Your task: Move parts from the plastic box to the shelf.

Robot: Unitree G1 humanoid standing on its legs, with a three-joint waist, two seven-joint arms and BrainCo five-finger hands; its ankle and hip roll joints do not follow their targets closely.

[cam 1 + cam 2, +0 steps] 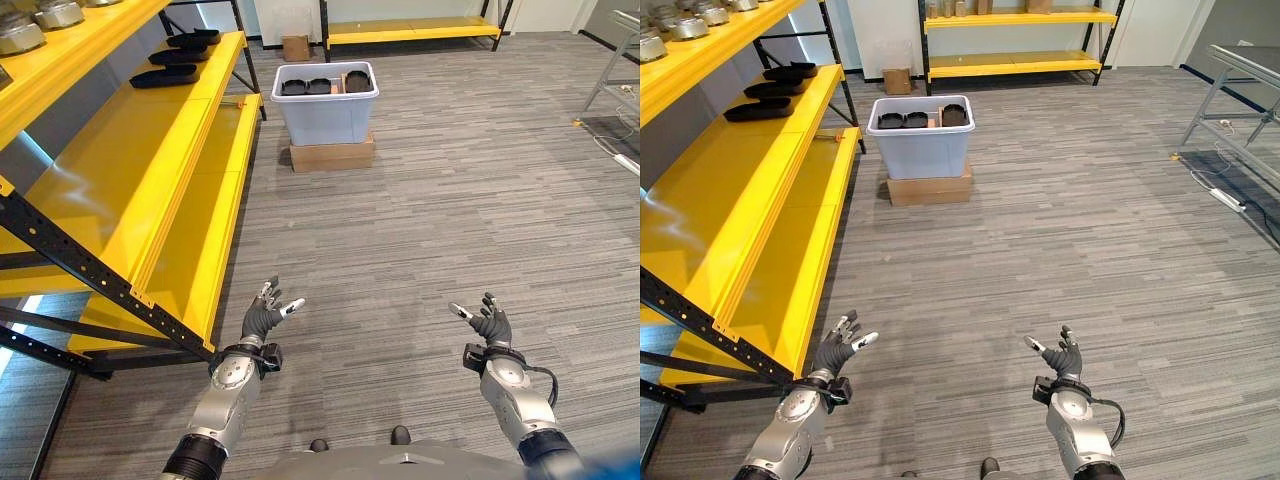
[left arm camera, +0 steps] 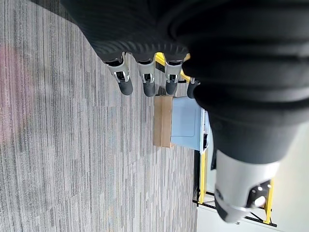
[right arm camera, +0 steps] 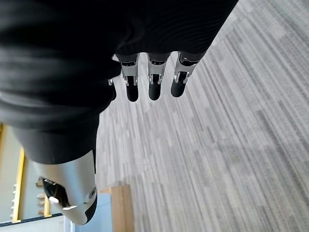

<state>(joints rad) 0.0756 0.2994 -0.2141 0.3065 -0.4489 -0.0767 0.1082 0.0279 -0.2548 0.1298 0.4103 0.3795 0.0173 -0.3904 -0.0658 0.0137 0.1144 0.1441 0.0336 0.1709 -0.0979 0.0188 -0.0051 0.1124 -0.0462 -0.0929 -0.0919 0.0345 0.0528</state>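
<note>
Left eye view showed the left hand [image 1: 262,318] and right hand [image 1: 489,324] spread and empty above the floor [image 1: 420,240]. Far ahead, black parts [image 1: 320,86] lay in the plastic box [image 1: 326,115] on a cardboard box [image 1: 332,156], just beside the yellow shelf [image 1: 150,170].

Pretty bright, even indoor light, soft glare on the yellow shelf [image 1: 130,150], wrist shots blurry up close on the dark covers.

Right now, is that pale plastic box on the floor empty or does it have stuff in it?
Not empty: the plastic box holds several black parts.
</note>
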